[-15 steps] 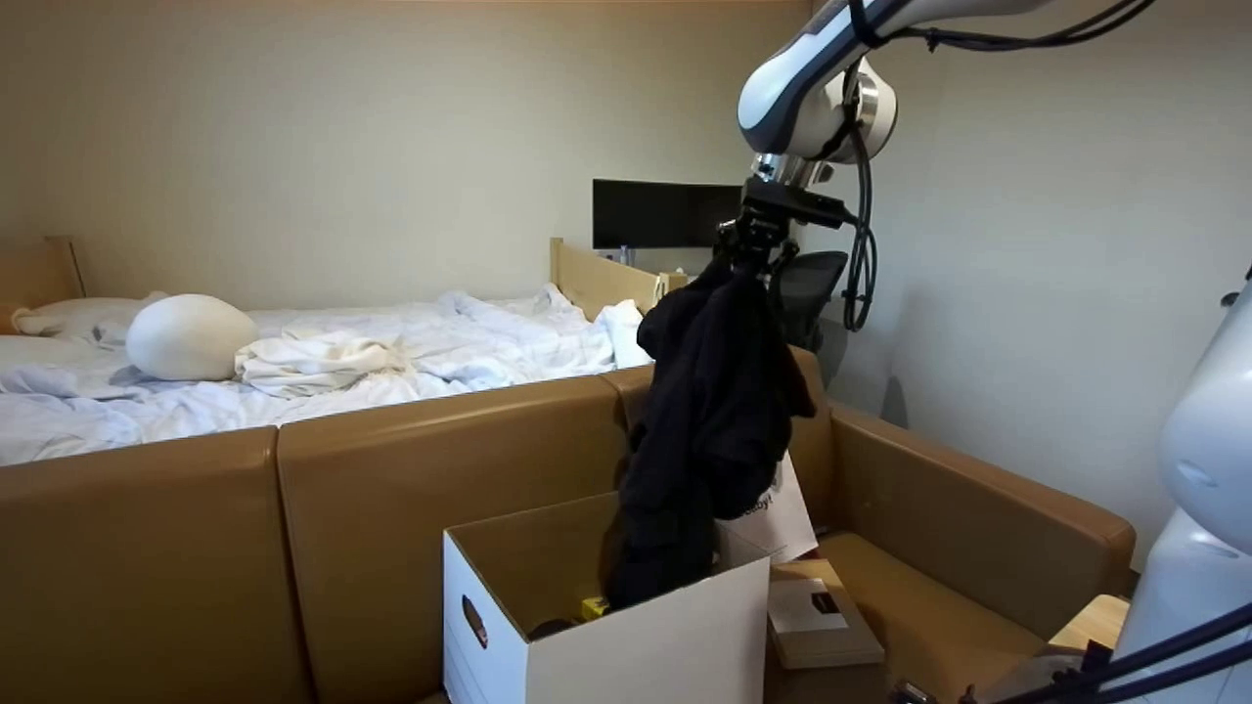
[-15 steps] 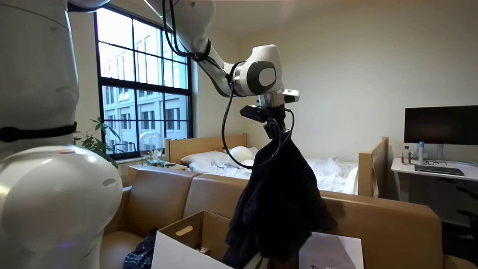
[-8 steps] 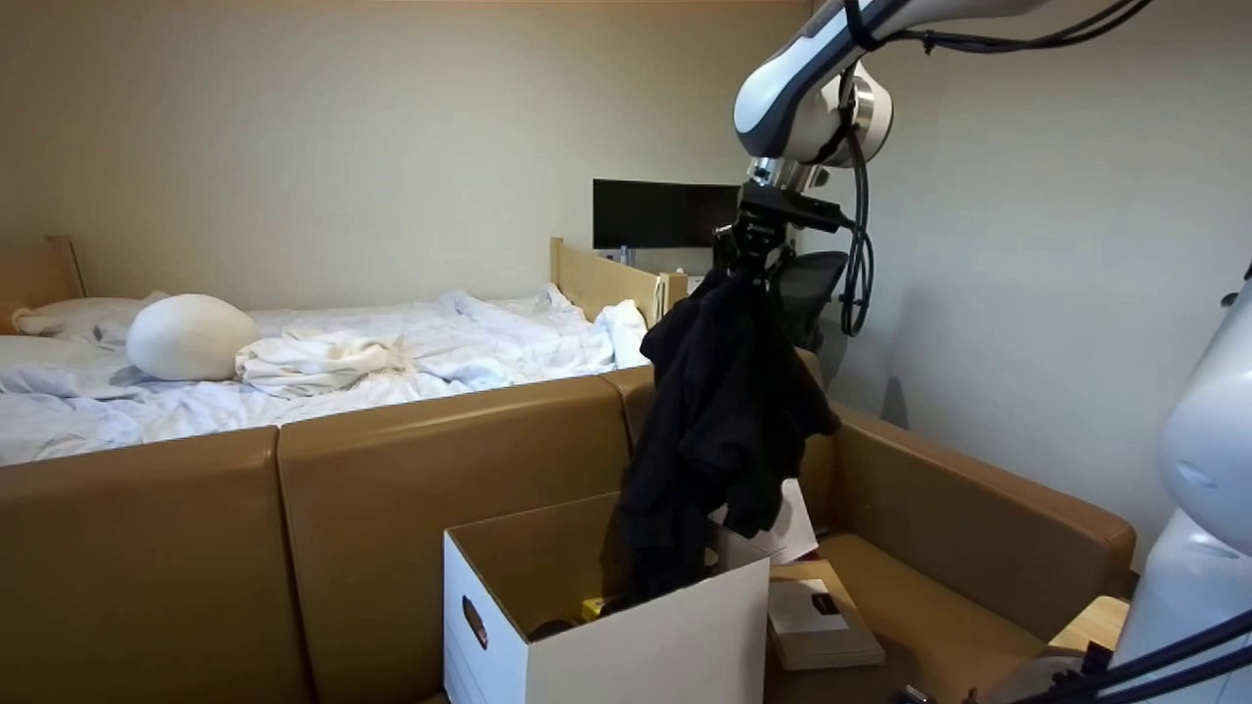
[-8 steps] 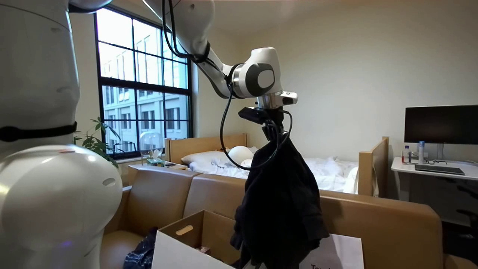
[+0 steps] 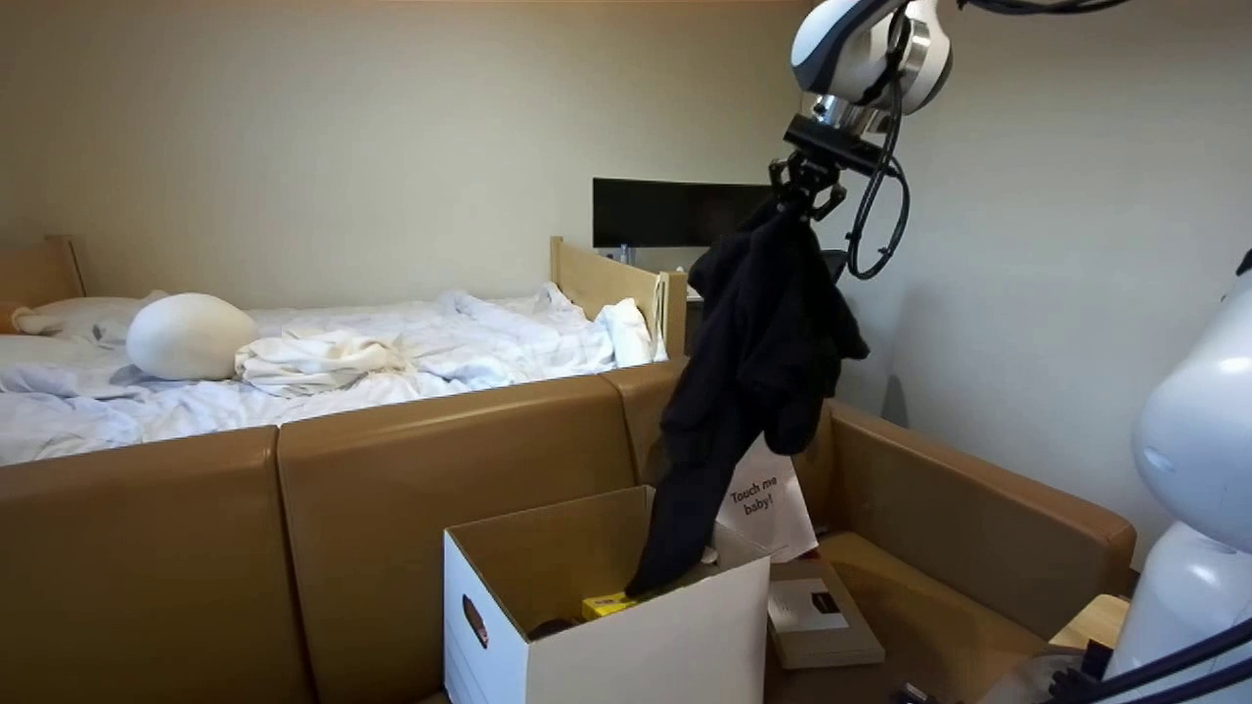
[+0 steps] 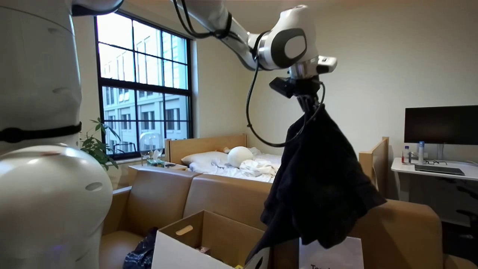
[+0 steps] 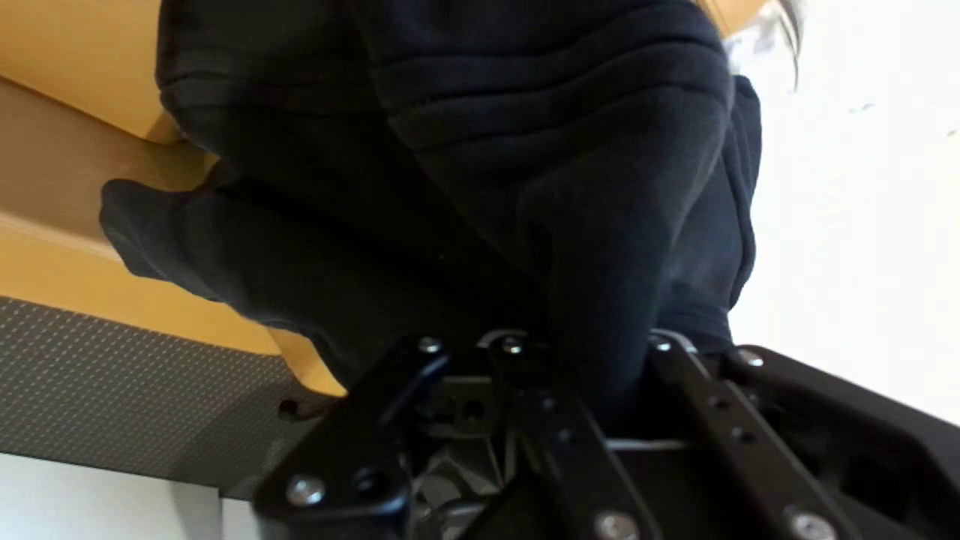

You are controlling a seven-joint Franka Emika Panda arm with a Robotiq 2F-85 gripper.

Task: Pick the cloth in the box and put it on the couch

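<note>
My gripper (image 5: 800, 200) is shut on a black cloth (image 5: 768, 342) and holds it high above the couch (image 5: 440, 460). The cloth hangs long and loose in both exterior views (image 6: 317, 183). Its lowest end dips inside the opening of the white cardboard box (image 5: 646, 650), near the box's far right corner. In the wrist view the cloth (image 7: 450, 195) fills the middle and is bunched between the fingers of the gripper (image 7: 585, 349). The box (image 6: 183, 254) stands on the brown couch (image 6: 157, 194).
A yellow item (image 5: 606, 604) lies in the box. A white paper sign (image 5: 768, 504) and a flat box (image 5: 822, 626) are beside it on the seat. A dark patterned cloth (image 6: 141, 254) lies at the box's side. The couch backrest (image 6: 224, 194) and a bed (image 5: 469, 337) stand behind.
My gripper has risen and moved to the right in both exterior views. The cloth has come up with it, more of its lower end is out of the box, and the sign's writing now shows.
</note>
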